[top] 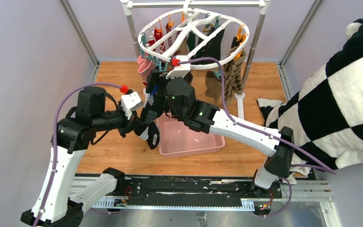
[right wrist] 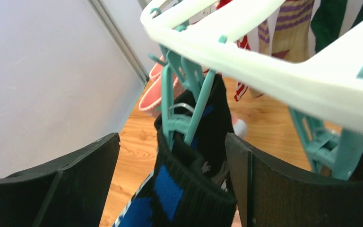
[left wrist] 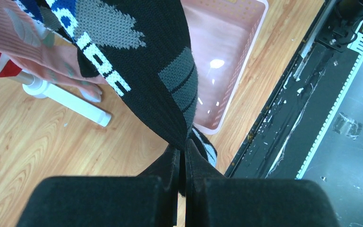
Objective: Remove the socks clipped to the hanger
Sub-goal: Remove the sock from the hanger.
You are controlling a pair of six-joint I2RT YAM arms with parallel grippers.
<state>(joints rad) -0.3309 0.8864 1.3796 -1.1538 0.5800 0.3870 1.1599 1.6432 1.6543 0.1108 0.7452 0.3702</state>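
The white oval hanger (top: pixel 194 33) hangs from the rack with several socks clipped under it. A black sock (top: pixel 150 111) with blue and grey patches hangs from a teal clip (right wrist: pixel 184 118) on the near left rim (right wrist: pixel 264 56). My left gripper (left wrist: pixel 184 147) is shut on the black sock's (left wrist: pixel 151 71) lower end beside the basket. My right gripper (right wrist: pixel 172 137) is open, one finger on each side of the sock's cuff (right wrist: pixel 189 189) and the clip, which still pinches the cuff. In the top view the right gripper (top: pixel 157 79) sits just under the hanger's rim.
A pink slotted basket (top: pixel 194 139) stands on the wooden floor below the arms. The grey rack's pole (top: pixel 132 28) and its white foot (left wrist: pixel 71 101) are close by. A pink sock (left wrist: pixel 23 42) hangs beside the black one. A large checked plush cloth (top: pixel 340 104) fills the right side.
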